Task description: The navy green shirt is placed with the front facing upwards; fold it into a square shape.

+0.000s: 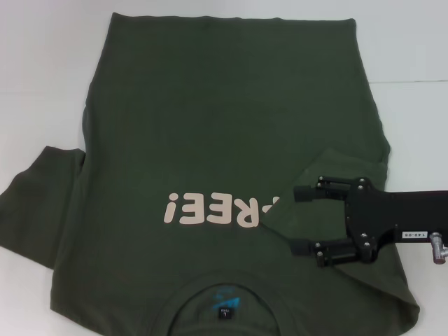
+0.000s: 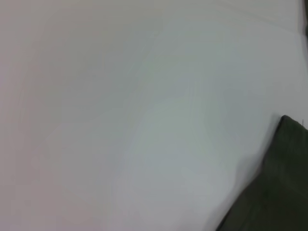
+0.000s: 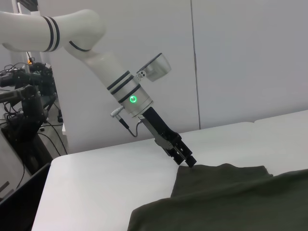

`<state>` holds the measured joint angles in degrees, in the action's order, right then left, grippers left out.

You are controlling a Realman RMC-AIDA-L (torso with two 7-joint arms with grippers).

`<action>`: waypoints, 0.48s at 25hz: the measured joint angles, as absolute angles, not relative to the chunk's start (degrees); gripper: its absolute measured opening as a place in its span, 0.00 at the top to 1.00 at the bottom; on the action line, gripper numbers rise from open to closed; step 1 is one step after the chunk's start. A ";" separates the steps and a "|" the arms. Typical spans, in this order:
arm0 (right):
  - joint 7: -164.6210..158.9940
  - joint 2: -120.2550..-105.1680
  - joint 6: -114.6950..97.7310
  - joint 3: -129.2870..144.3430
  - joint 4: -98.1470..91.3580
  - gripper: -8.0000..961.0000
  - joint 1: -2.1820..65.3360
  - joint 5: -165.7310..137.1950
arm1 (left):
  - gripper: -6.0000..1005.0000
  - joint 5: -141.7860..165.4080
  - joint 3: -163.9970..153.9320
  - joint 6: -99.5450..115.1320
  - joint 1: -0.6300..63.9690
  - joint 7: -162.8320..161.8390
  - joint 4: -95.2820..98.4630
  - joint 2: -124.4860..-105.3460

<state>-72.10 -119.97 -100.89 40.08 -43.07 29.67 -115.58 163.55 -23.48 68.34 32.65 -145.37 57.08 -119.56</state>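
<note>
Right gripper (image 1: 299, 218) hovers with jaws apart over the folded-in right sleeve, gripping nothing; left gripper (image 3: 188, 161) sits at the shirt's far corner, fingers unreadable; the navy green shirt (image 1: 210, 140) lies print-up on the white table (image 1: 42, 70); next, I reckon, the left sleeve (image 1: 42, 203) needs folding inward.

shirt (image 1: 210, 140) on table (image 1: 42, 70), right end effector (image 1: 297, 218) above it

White arm (image 3: 72, 33) with black bands, green light, black hand (image 3: 185, 158).

olive-green shirt (image 1: 210, 140), cream lettering (image 1: 217, 210), blue-marked label (image 1: 225, 302).
</note>
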 joint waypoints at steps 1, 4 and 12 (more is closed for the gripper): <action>-72.10 -119.97 -100.90 40.07 -43.07 0.05 29.72 -115.57 | 0.26 163.56 -23.47 68.35 32.64 -145.37 57.06 -119.55; -72.11 -119.97 -100.90 40.08 -43.05 0.05 29.91 -115.57 | 0.27 163.57 -23.49 68.45 32.68 -145.37 57.02 -119.61; -72.19 -119.88 -100.82 40.07 -43.00 0.05 29.97 -115.58 | 0.28 163.57 -23.55 69.48 33.00 -145.54 56.31 -119.57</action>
<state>-72.19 -119.88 -100.82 40.08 -43.00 29.97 -115.58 163.57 -23.55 69.48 33.00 -145.54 56.31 -119.57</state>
